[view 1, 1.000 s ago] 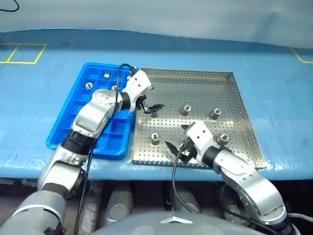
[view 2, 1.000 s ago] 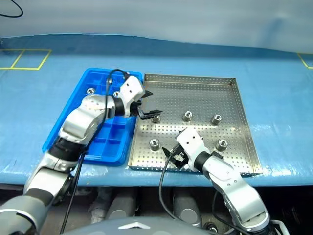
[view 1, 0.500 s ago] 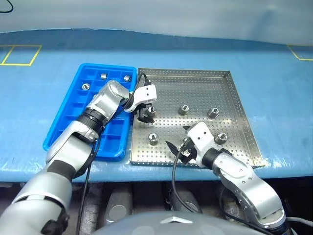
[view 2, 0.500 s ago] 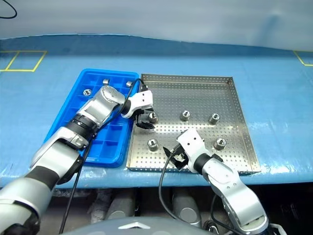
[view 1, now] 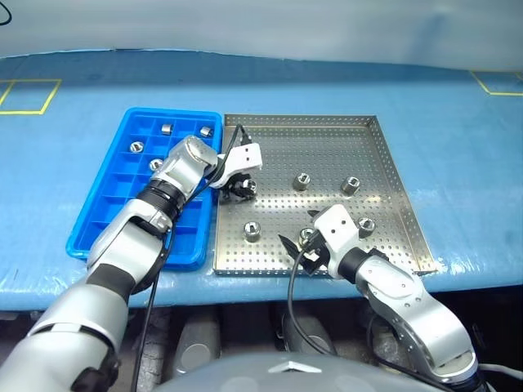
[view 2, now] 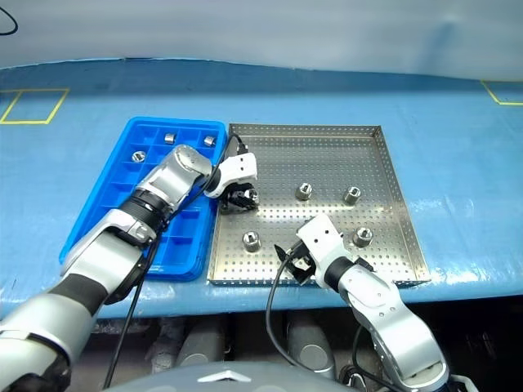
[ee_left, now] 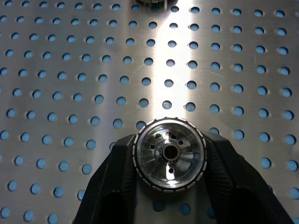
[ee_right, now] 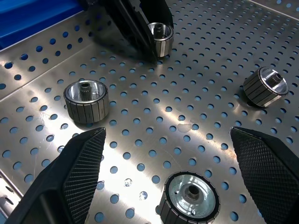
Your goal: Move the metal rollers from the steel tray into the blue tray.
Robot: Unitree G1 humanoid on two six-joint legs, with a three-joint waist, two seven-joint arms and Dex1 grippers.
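Left pincer (ee_left: 169, 186) clamping roller (ee_left: 169, 154) by ribbed sides: likely rigid, dense, slippery; right pincer (ee_right: 168, 177) standing apart, idle.

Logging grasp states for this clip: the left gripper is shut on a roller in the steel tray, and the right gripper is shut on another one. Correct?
Not quite. The right gripper is open, its fingers apart over the steel tray with nothing clamped, as the right wrist view shows. The left gripper is indeed shut on a roller.

Six metal rollers (view 1: 252, 231) sit in the steel tray (view 1: 384, 171). Four more lie in the blue tray (view 1: 102, 208). Two trays in all.
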